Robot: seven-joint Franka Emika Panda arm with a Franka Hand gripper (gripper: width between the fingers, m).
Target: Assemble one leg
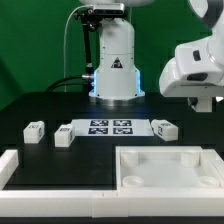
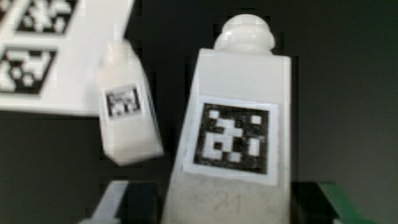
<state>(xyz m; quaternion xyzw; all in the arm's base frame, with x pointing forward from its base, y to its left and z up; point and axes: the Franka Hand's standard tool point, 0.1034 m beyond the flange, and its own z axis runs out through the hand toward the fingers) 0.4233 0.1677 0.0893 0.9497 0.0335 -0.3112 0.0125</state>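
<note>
In the wrist view one leg (image 2: 240,130), a white block with a black-and-white tag and a rounded tip, stands large between my gripper's (image 2: 231,208) fingers. The dark pads press on both its sides, so the gripper is shut on it. In the exterior view my gripper (image 1: 203,100) hangs above the table at the right, and the held leg's white end shows below it. A second leg (image 2: 125,110) lies below, beside the marker board (image 2: 45,45). It also shows in the exterior view (image 1: 163,127).
Two more legs (image 1: 35,130) (image 1: 63,135) lie left of the marker board (image 1: 110,127). A large white tray-like piece with round corner holes (image 1: 165,150) lies at the front right. A white rail (image 1: 12,165) runs along the front left. The robot base (image 1: 115,65) stands behind.
</note>
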